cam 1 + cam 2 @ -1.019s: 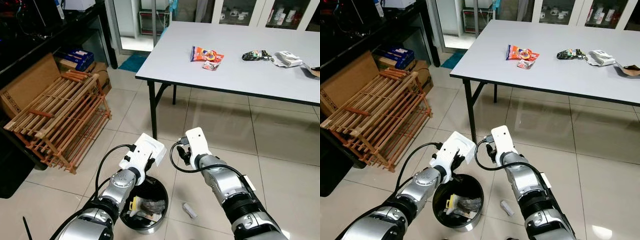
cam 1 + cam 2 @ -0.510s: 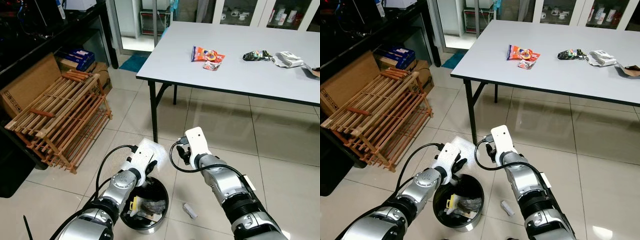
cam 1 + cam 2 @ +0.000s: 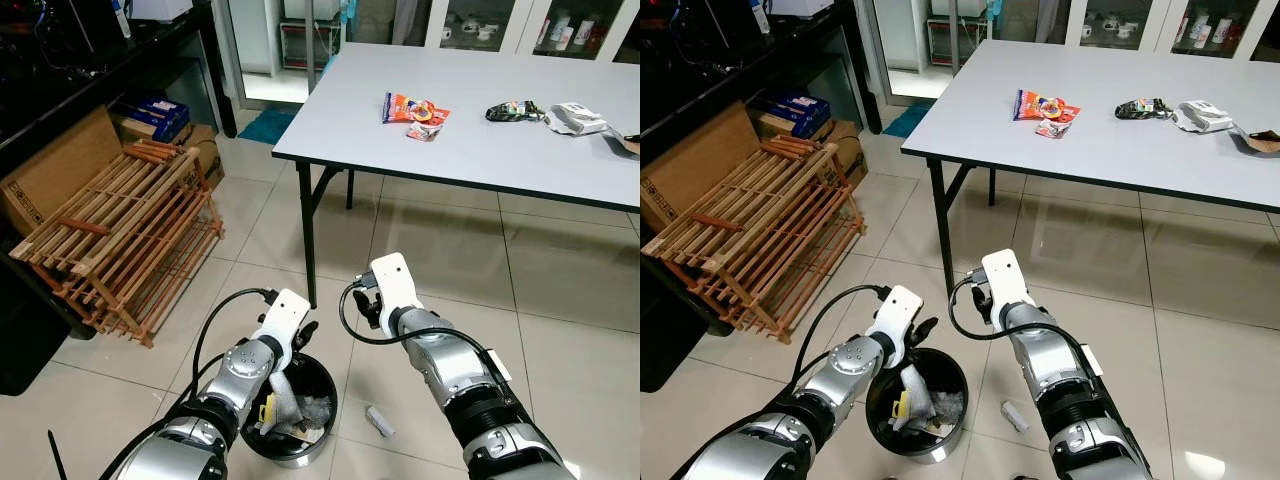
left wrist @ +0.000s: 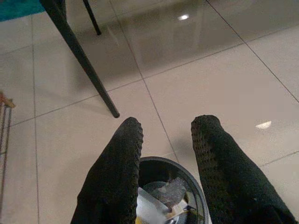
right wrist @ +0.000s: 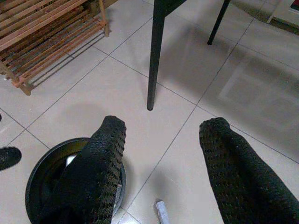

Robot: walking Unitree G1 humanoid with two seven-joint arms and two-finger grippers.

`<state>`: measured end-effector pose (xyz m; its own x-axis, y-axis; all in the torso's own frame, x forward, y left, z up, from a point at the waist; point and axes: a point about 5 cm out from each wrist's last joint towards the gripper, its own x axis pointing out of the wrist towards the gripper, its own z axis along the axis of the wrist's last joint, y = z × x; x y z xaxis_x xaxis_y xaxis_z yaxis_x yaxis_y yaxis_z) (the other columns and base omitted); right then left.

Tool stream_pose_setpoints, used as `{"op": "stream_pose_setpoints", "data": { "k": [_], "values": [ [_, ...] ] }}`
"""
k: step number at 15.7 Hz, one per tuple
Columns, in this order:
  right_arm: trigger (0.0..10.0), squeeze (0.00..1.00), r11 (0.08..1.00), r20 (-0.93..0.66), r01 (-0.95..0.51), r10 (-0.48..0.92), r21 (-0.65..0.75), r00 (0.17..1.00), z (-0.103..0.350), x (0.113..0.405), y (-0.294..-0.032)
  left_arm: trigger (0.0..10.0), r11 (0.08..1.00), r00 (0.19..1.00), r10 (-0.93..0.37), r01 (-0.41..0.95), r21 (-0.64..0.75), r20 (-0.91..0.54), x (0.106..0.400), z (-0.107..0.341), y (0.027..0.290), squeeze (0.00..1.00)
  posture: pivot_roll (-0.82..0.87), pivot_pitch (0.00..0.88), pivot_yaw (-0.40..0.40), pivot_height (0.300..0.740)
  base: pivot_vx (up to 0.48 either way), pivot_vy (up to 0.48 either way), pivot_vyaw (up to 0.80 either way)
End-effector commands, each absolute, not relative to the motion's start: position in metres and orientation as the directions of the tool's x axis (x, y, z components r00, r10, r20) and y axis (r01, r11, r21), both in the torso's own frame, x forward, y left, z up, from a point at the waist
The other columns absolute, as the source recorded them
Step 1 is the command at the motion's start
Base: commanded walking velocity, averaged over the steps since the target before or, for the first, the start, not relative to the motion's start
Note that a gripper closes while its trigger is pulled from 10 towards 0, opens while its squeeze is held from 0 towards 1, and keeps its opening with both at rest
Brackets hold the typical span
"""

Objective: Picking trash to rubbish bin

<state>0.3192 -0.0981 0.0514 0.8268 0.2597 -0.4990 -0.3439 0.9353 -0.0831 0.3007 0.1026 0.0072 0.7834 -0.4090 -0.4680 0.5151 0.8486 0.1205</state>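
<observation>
A black round rubbish bin [image 3: 322,372] stands on the tiled floor right in front of me, with several pieces of trash inside. A white crumpled wrapper [image 3: 286,397] lies in it. My left gripper [image 4: 168,123] hovers just above the bin's far rim, open and empty. My right gripper [image 5: 163,123] hangs open and empty to the right of the bin [image 5: 70,142]. A small white scrap [image 3: 378,420] lies on the floor beside the bin. Orange snack packets [image 3: 415,108], a dark wrapper [image 3: 513,110] and a white packet [image 3: 575,118] lie on the grey table [image 3: 480,150].
A wooden slatted rack [image 3: 120,230] and cardboard boxes [image 3: 55,165] stand to the left against a dark shelf. A black table leg [image 3: 308,235] rises just beyond the bin. Open tiled floor stretches to the right under the table.
The white wrapper that my left gripper held above the bin has dropped into the bin, and the left gripper now stands open. The right arm has not moved.
</observation>
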Motion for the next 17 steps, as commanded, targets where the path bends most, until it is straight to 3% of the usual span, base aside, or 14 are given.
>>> {"op": "stream_pose_setpoints", "data": {
  "k": [1,3,5,6,7,11,13,17],
  "values": [
    [10.0,0.00,0.934,-0.471,-0.344,0.264,-0.093,0.842,0.060,0.323,-0.096,10.0,0.852,0.805,-0.400,0.502,0.145,-0.439,0.308,0.015,0.105,0.00,0.02,0.033,0.068,0.740,0.000,0.000,0.00],
    [10.0,0.00,0.950,-0.372,-0.302,0.252,-0.080,0.893,0.074,0.330,-0.098,10.0,0.887,0.875,-0.350,0.425,0.183,-0.336,0.320,0.032,0.107,0.00,0.02,0.033,0.070,0.740,0.000,0.000,0.00],
    [10.0,0.00,0.968,-0.236,-0.237,0.213,-0.080,0.948,0.096,0.338,-0.104,10.0,0.942,0.957,-0.256,0.278,0.187,-0.135,0.336,0.063,0.112,0.00,0.02,0.033,0.071,0.740,0.000,0.000,0.00],
    [10.0,0.00,0.969,-0.203,-0.225,0.201,-0.100,0.958,0.101,0.340,-0.105,10.0,0.951,0.968,-0.235,0.247,0.185,-0.085,0.337,0.069,0.113,0.00,0.02,0.033,0.071,0.740,0.000,0.000,0.00],
    [10.0,0.00,0.978,-0.105,-0.188,0.179,-0.087,0.978,0.115,0.343,-0.108,10.0,0.956,0.978,-0.203,0.186,0.228,0.054,0.342,0.089,0.116,0.00,0.03,0.030,0.070,0.740,0.000,0.000,0.00],
    [10.0,0.00,0.990,0.127,-0.143,0.144,-0.015,0.981,0.148,0.344,-0.111,10.0,0.968,0.951,-0.150,0.086,0.235,0.270,0.346,0.133,0.113,0.00,0.03,0.024,0.066,0.740,0.000,0.000,0.00],
    [10.0,0.00,0.990,0.193,-0.142,0.137,0.012,0.972,0.156,0.343,-0.112,10.0,0.978,0.936,-0.137,0.077,0.191,0.323,0.346,0.144,0.110,0.00,0.04,0.021,0.065,0.740,0.000,0.000,0.00],
    [10.0,0.00,0.986,0.190,-0.166,0.163,0.003,0.968,0.152,0.342,-0.106,10.0,0.978,0.954,-0.133,0.082,0.192,0.268,0.343,0.134,0.104,0.00,0.04,0.021,0.065,0.740,0.000,0.000,0.00]
  ]
}}
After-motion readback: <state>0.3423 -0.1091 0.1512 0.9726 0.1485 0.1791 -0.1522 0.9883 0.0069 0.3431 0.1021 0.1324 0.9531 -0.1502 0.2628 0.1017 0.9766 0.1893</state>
